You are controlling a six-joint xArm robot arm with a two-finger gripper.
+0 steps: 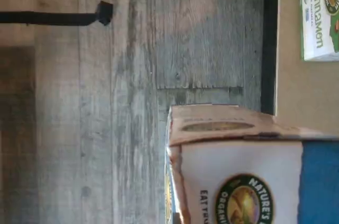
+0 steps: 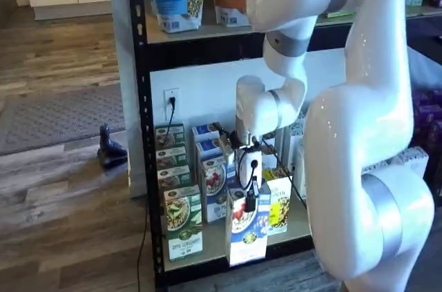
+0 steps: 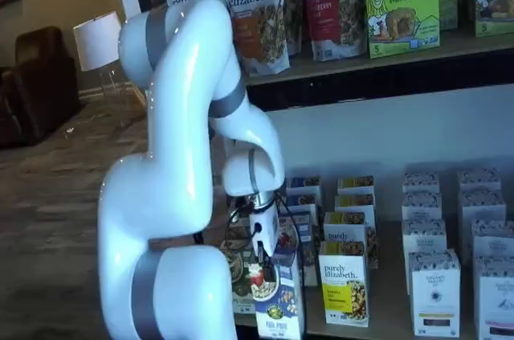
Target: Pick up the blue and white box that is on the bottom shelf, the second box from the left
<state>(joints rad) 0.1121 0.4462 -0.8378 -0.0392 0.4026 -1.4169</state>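
— Grey wooden floor planks (image 1: 106, 128) run past the black rack; what sits on the bottom shelf (image 2: 214, 240)?

— Taking the blue and white box (image 2: 247, 226) as the marker: left of it stands a green-and-white carton (image 2: 183, 223), heading a row of similar cartons going back toward the white wall. Right of it, just beside, is a yellow carton (image 2: 279, 202).

— And the box itself?

— Upright, out at the shelf's front rail, forward of the other blue boxes behind it. In the other shelf view it shows the same way (image 3: 279, 296), with the yellow carton (image 3: 345, 288) to its right and white boxes further right still.

— The gripper (image 2: 250, 199)?

— It comes down from the white arm onto the top of that box. Its black fingers (image 3: 263, 260) are closed on the box's upper part, a cable looping beside them.

— The wrist view?

— The box's top flap and white-and-blue front (image 1: 249, 176) fill the near corner, with the shelf's black rail beyond it.
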